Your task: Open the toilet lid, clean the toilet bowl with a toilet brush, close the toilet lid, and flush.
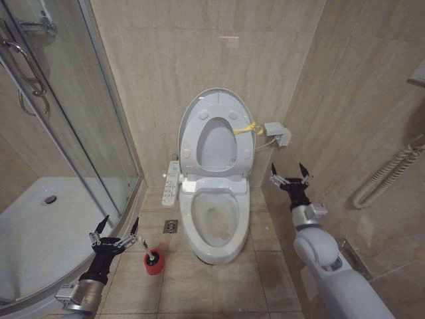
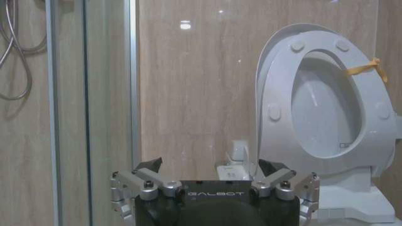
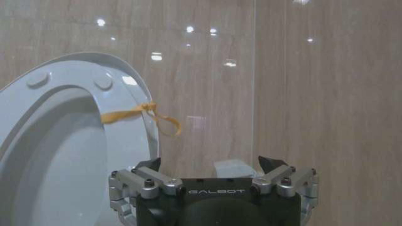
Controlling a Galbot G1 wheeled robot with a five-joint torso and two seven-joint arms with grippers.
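Toilet bowl (image 1: 214,222) sits against the back wall, uncovered. Toilet lid (image 1: 216,133) stands upright behind the bowl, seat raised with it, a yellow band (image 1: 244,128) tied at their edge. My right gripper (image 1: 290,175) hovers right of the bowl, fingers spread, empty. My left gripper (image 1: 116,230) hangs left of the bowl, fingers apart, empty. Toilet brush (image 1: 152,260) stands in its red holder, just left of the bowl.

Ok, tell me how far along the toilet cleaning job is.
Done: the toilet lid stands raised against the wall with the seat, and the toilet bowl is exposed. In hand: nothing; the left gripper hovers open near the toilet brush, which sits in its red holder on the floor, and the right gripper hangs open beside the toilet. Left: scrubbing, closing, flushing.
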